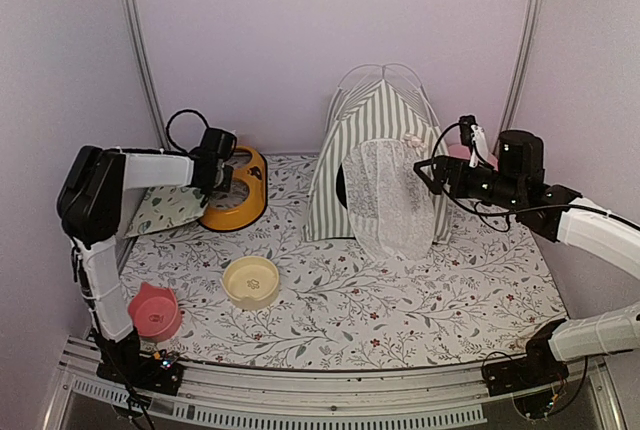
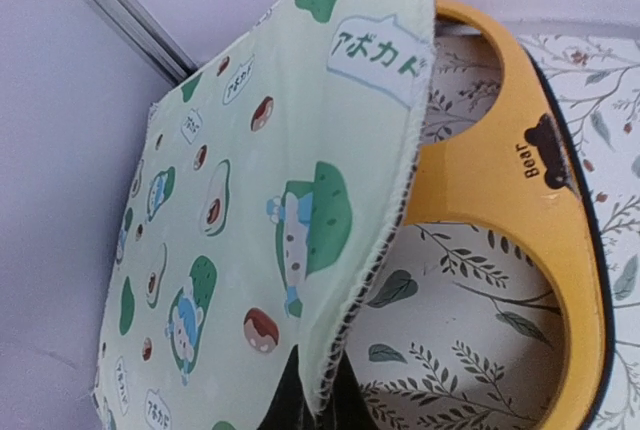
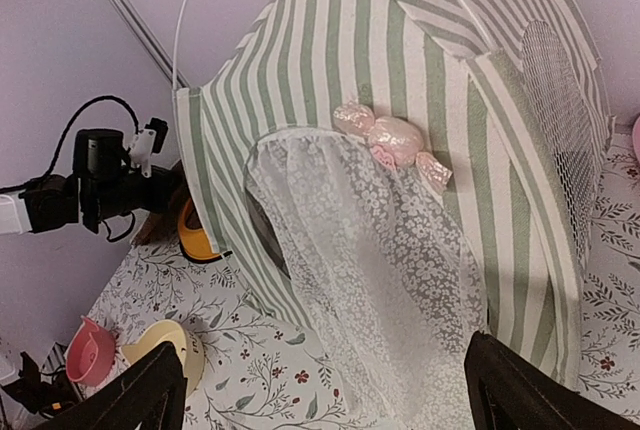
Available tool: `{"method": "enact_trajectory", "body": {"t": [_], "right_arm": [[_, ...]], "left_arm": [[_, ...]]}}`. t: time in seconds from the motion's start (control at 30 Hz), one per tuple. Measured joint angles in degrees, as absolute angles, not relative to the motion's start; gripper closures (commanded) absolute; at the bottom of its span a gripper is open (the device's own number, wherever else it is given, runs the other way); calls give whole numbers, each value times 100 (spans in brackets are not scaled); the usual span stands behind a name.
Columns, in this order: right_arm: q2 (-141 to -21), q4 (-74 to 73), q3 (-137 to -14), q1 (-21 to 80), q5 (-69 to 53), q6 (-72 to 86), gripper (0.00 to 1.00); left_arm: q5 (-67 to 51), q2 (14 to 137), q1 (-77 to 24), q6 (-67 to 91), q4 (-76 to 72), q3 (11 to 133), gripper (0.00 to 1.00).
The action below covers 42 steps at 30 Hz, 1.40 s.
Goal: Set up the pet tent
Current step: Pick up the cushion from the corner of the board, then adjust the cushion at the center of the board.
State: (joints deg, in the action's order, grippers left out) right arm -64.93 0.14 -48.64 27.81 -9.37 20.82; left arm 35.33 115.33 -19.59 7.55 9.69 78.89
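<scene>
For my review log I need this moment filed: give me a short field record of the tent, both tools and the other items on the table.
pet tent: upright at back centre, lace door flap hanging over the entrance
left tool: shut on the cloth mat, held up beside the orange feeder
right tool: open, at the tent's right side, holding nothing
near left: cream bowl, pink bowl
surface: floral table cover
</scene>
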Motion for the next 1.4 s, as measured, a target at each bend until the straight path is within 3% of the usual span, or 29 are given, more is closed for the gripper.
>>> {"method": "enact_trajectory", "body": {"t": [0.23,0.57,1.03,1.4], "right_arm": [[-6869,10,-5035,2781,-1151,2121,1],[-7273,106,-5769,2985,-1522,2274,1],[-8912,421,-8270,4678,-1243,2499,1],[-9657,126,-9225,5063,-558,2532,0]], "left_arm": [[3592,10005,-2456,954,543,7247,100],[4123,8729,-4469,854,-1347,5841,100],[5133,8973,-6213,-1776,-5830,5052,100],[5282,9533,-6569,-3446,-7391,5065,100]]}}
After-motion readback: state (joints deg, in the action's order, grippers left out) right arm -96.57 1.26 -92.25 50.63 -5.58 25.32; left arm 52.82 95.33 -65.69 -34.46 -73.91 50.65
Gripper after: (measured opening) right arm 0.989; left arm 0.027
